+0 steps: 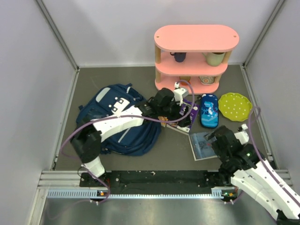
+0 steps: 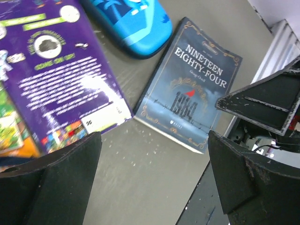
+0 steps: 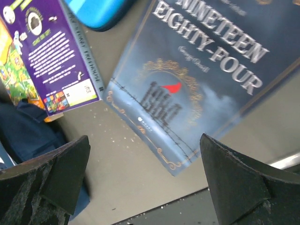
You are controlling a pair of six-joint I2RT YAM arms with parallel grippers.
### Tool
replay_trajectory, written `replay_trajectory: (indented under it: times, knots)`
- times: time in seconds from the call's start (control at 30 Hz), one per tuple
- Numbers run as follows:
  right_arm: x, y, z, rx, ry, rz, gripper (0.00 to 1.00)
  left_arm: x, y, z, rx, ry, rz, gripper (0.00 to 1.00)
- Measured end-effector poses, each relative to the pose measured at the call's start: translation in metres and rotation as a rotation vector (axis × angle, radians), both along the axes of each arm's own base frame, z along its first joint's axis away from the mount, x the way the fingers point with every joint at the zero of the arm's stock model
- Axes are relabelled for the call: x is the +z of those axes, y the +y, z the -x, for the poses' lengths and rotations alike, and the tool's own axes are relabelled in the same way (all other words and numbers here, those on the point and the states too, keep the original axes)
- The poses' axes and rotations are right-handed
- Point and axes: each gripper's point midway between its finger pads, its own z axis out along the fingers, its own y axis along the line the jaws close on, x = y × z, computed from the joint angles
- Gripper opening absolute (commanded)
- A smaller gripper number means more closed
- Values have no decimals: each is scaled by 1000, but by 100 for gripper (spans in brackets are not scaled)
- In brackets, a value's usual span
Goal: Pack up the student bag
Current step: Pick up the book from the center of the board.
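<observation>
The student bag [image 1: 117, 123], a navy backpack with white patches, lies flat at the left of the table; a corner of it shows in the right wrist view [image 3: 26, 133]. My left gripper [image 1: 164, 104] is open and empty [image 2: 152, 157], reaching past the bag above a purple picture book [image 2: 51, 70]. My right gripper [image 1: 217, 137] is open and empty [image 3: 144, 157], hovering over the near edge of a blue "Nineteen Eighty-Four" book [image 3: 201, 70], which lies flat on the table [image 1: 202, 146]. The bag's opening is hidden under my left arm.
A blue pencil case [image 1: 209, 110] lies right of the purple book [image 1: 186, 115]. A green plate [image 1: 235, 106] sits at the far right. A pink shelf [image 1: 196, 38] holding cups and a bowl stands at the back. White walls enclose the table.
</observation>
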Motion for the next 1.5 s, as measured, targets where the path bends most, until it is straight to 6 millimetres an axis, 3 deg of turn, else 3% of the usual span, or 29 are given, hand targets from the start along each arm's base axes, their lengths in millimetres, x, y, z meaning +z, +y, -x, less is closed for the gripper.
replay_trajectory:
  times: [0.1, 0.33, 0.6, 0.73, 0.9, 1.07, 1.17, 1.33, 1.5]
  knots:
    - [-2, -14, 14, -94, 17, -29, 99, -11, -23, -1, -71, 23, 27, 98]
    - [14, -18, 8, -220, -86, -170, 99, -40, -68, 5, -208, 81, 50, 98]
    - [11, -17, 4, -261, -91, -206, 97, -72, -94, 8, -270, 138, 43, 98]
    - [9, -28, 4, -273, -69, -104, 98, -75, -94, 9, -275, 153, 42, 98]
    - [28, -63, 3, -293, -44, 173, 99, -77, -95, 10, -279, 161, 46, 98]
    - [63, -84, -12, -332, -83, 334, 99, -96, -101, 18, -304, 175, 9, 98]
    - [69, -100, -12, -384, -64, 384, 99, -115, -99, 25, -313, 191, -36, 98]
    - [51, -125, -9, -434, 57, 407, 99, -130, -98, 30, -315, 193, -75, 98]
    - [-7, -122, -11, -381, 235, 255, 99, -130, -99, 29, -313, 183, -79, 98]
